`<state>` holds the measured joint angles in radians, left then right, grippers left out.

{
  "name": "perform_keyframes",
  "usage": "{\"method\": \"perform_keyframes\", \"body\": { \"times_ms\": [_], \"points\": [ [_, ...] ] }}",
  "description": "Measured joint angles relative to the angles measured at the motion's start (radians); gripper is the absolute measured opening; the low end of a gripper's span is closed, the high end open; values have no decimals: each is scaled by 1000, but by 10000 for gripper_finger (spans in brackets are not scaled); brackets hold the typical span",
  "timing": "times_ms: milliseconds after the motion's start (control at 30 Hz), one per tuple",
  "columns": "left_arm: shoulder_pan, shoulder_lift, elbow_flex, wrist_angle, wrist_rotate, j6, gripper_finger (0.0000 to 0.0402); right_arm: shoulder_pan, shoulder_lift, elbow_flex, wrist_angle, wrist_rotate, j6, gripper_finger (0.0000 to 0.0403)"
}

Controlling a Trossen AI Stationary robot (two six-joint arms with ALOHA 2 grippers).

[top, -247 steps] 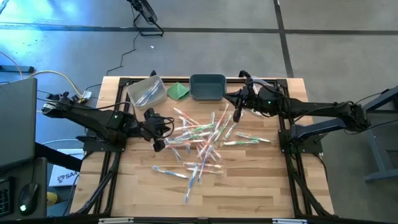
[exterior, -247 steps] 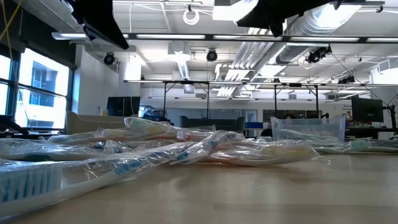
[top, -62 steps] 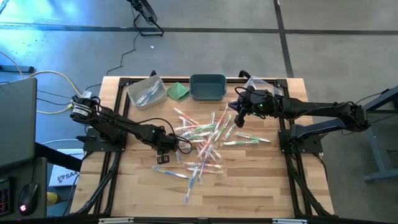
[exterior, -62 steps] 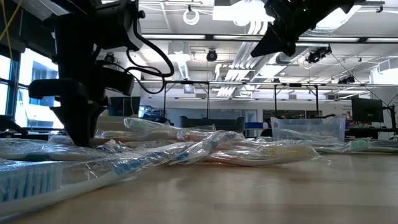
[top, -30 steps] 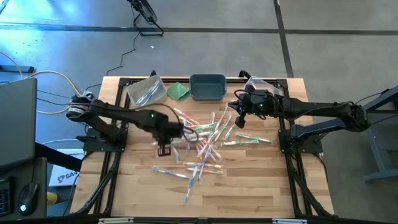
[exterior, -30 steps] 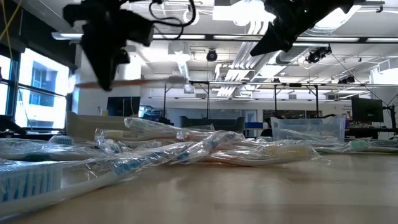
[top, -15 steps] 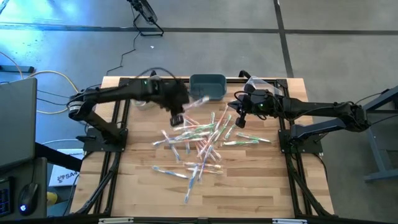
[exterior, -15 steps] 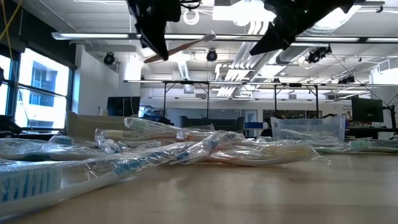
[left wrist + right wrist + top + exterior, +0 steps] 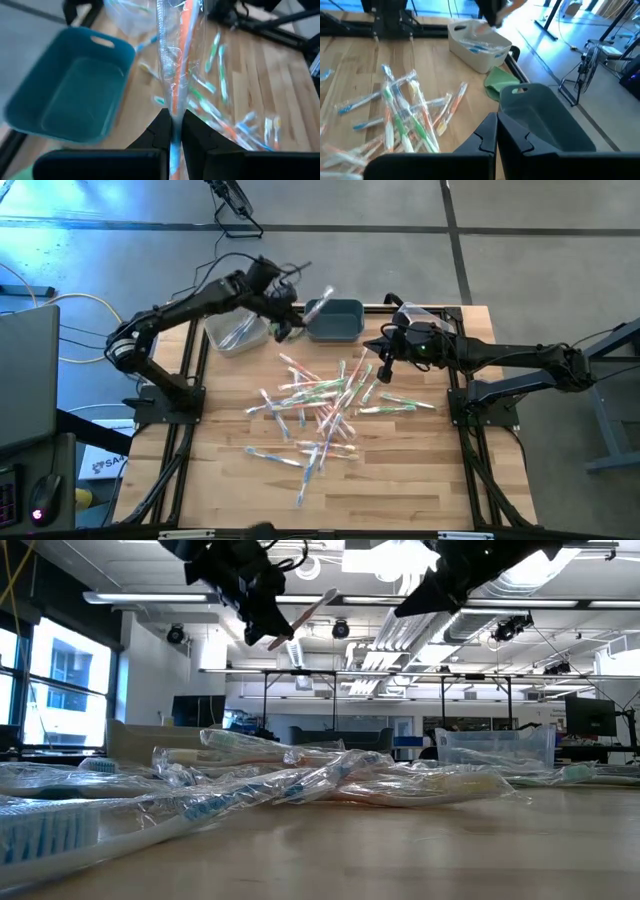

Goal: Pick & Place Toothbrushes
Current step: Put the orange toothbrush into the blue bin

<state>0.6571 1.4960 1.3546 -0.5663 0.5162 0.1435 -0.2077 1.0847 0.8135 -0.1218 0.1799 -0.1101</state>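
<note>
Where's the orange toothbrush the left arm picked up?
High view: the orange toothbrush is held up in the left gripper, between the clear bin and teal bin.

Toothbrushes point(image 9: 320, 405) scattered mid-frame on the table point(image 9: 400, 480), three bins along its upper edge: clear bin point(image 9: 235, 332) left, teal bin point(image 9: 335, 320) centre, another bin point(image 9: 415, 315) right, cloth point(image 9: 497, 82) between the first two

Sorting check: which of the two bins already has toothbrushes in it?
The clear bin, beside the green cloth on the far left; blue-handled toothbrushes lie inside. The teal bin holds nothing visible.
</note>
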Motion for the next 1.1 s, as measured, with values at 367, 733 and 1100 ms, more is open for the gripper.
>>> {"method": "perform_keyframes", "body": {
  "times_ms": [367, 733, 1100],
  "points": [
    [181, 8, -8, 137, 165, 60, 17, -29, 141, 0, 407, 1, 109, 3],
    [205, 38, -9, 184, 327, 142, 17, -67, 371, 0, 847, 0, 269, 3],
    [84, 112, -9, 391, 323, 101, 17, -127, 394, 0, 920, -29, 382, 31]
  ]
}}
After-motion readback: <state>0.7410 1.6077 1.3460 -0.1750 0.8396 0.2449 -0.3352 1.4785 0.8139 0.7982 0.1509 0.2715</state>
